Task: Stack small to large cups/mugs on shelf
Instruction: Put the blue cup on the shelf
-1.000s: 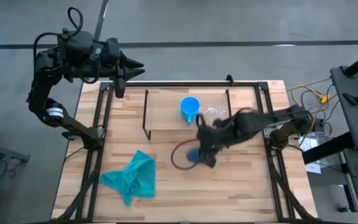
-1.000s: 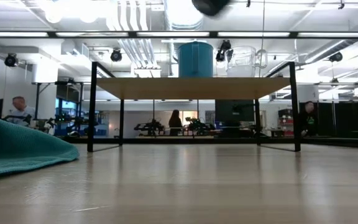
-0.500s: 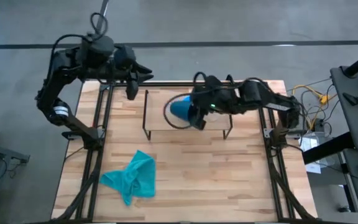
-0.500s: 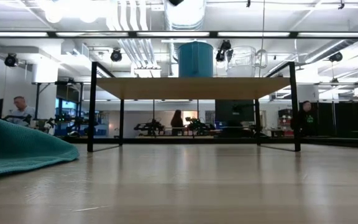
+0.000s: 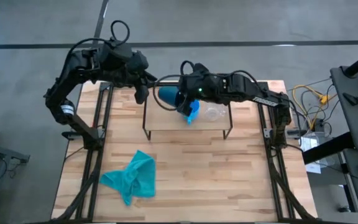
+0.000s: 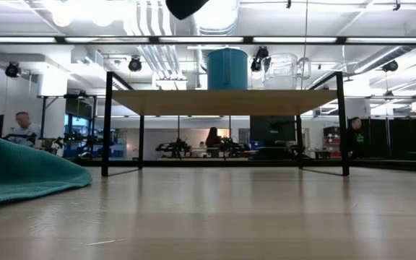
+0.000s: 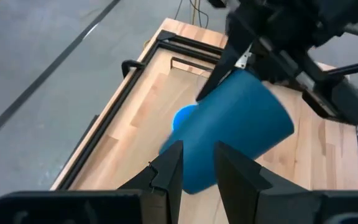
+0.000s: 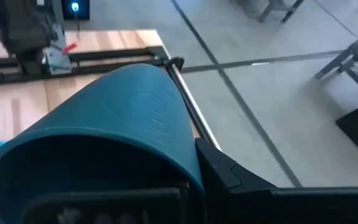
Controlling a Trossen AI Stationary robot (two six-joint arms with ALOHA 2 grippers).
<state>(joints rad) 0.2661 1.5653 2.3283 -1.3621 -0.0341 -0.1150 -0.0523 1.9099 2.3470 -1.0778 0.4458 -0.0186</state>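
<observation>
Two cups already stand on the shelf (image 5: 166,123): the bright blue handled mug (image 5: 192,111) directly beneath the right gripper (image 5: 180,98), and the tiny clear glass cup (image 5: 214,112) just beside that mug, on the side toward the right arm's base. The third, the dark teal cup (image 5: 168,96), is clenched in the right gripper, tipped well over on its side with its base swung toward the left gripper (image 7: 191,174), so near it that the left wrist view has the cup filling the space just past the fingers (image 7: 168,169). Those left fingers are parted and grasp nothing. In my judgement the step in hand is passing or steadying this largest cup above the shelf before it is set down, and doing it well depends on getting the cup upright first; tilted as it is, it would roll if released. The left gripper should close on the cup's wall only once it is centred between its fingers, and the right should let go only after that hold is firm. The open plank on the left gripper's side of the blue mug looks like the natural spot, keeping the row running small to large. Lower slowly and clear of the mug, since a nudge there could knock the glass cup next to it.
</observation>
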